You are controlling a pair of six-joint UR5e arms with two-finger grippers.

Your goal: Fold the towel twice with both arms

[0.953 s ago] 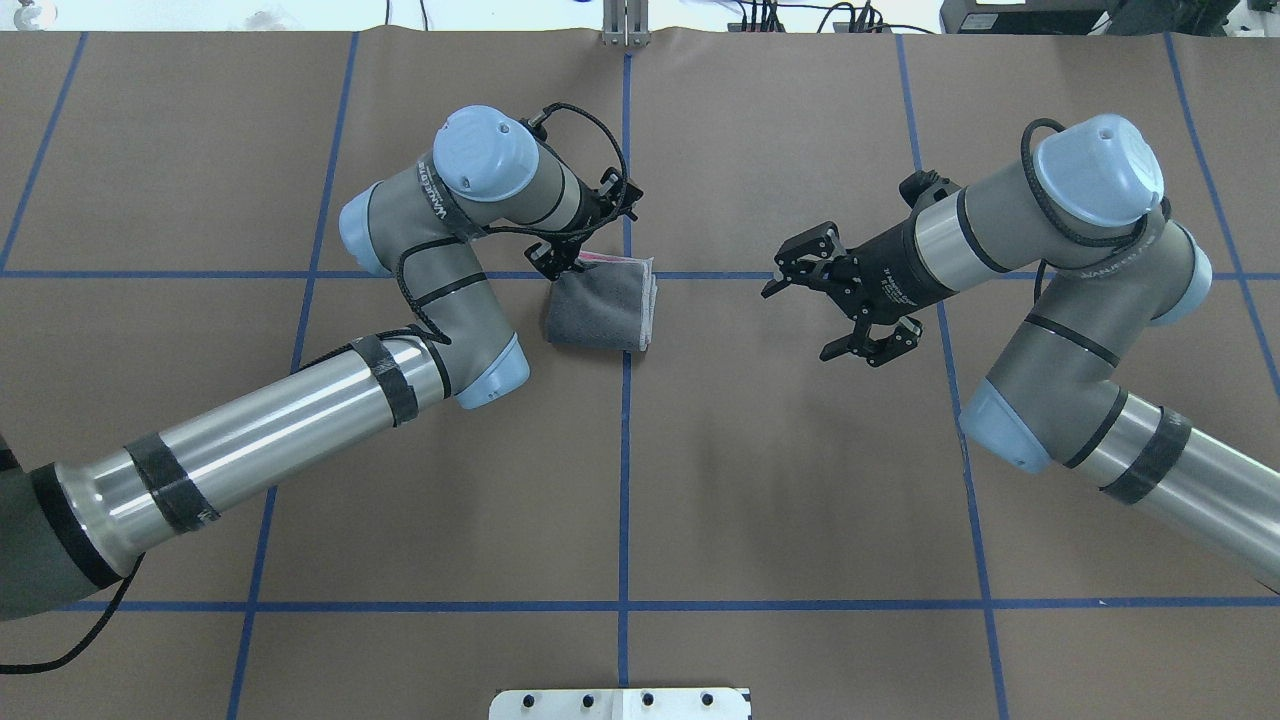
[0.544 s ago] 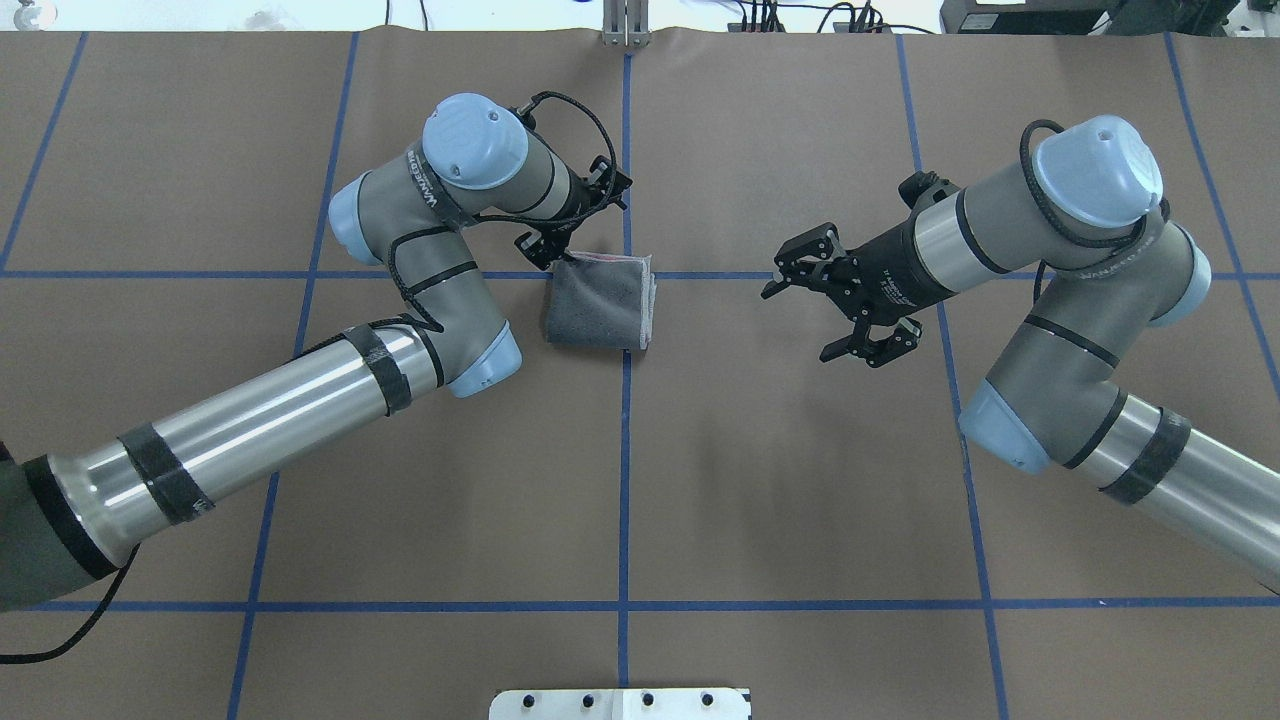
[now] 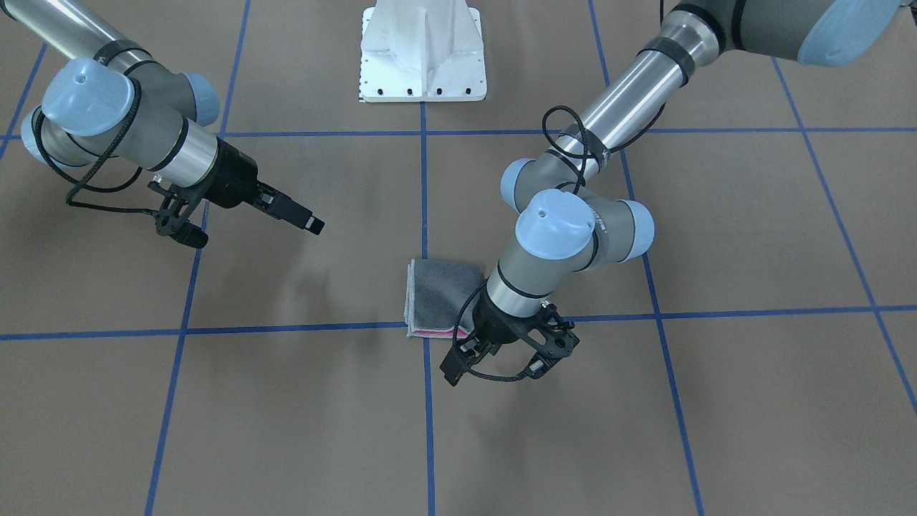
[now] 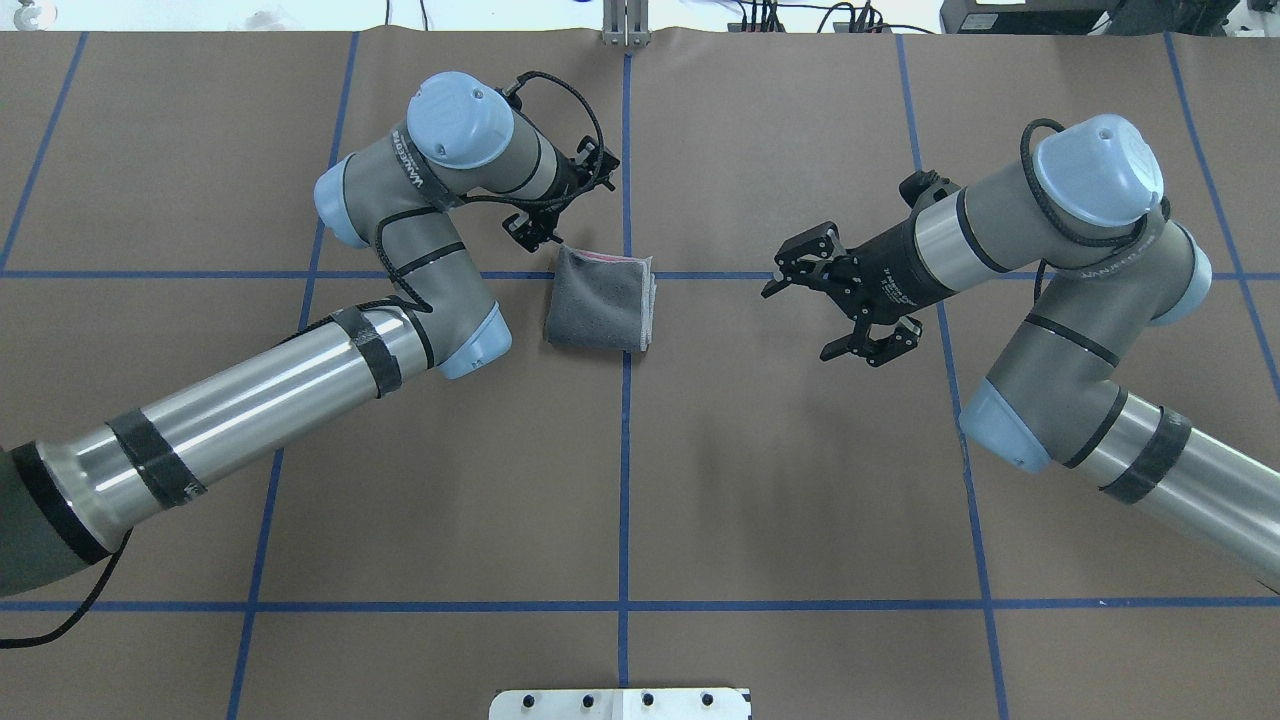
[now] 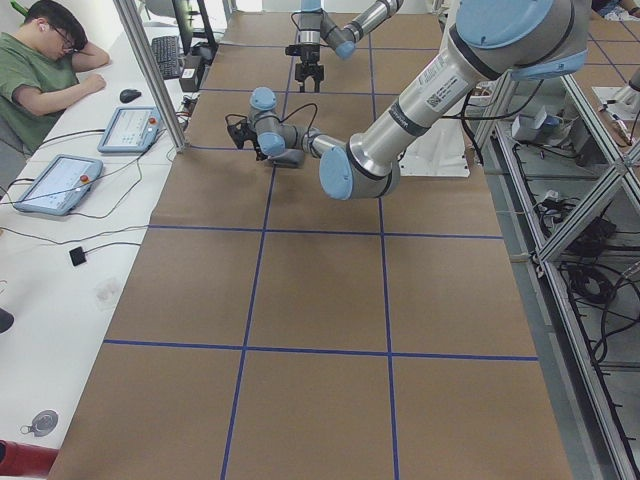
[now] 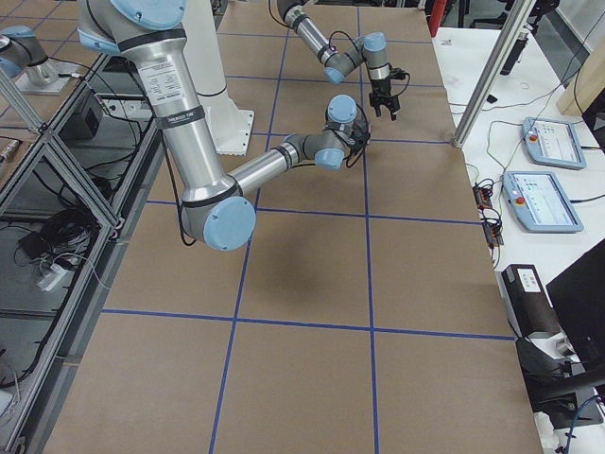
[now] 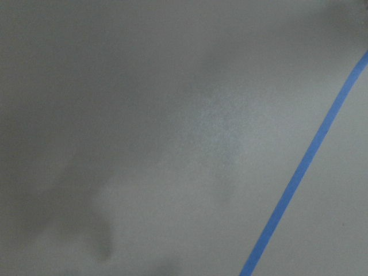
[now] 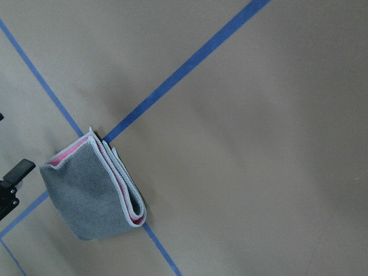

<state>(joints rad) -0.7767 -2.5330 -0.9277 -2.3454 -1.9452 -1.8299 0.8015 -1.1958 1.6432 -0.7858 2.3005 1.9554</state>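
Right at the blue tape cross [image 4: 626,275] in the middle of the counter [image 4: 780,480] lies the towel [image 4: 598,300], a compact grey square. It covers the crossing itself and sits mostly toward the robot and its left arm. Thin pink strips show between the stacked, light-bordered edges that face the right arm's side. That layering suggests both folds are already in, so the task looks all but done.

The left hand [image 4: 532,231] hovers just beyond the towel's far corner, on the left arm's side of the cross. It is clear of the cloth and carrying nothing, with its fingers wide apart. Probably it sits there because that corner is the one it would have laid down.

The right hand [image 4: 795,322] waits well off to the other side of the cross, fingers spread wide and empty, pointed back at the towel. Standing off like this likely keeps both arms from disturbing the stack.
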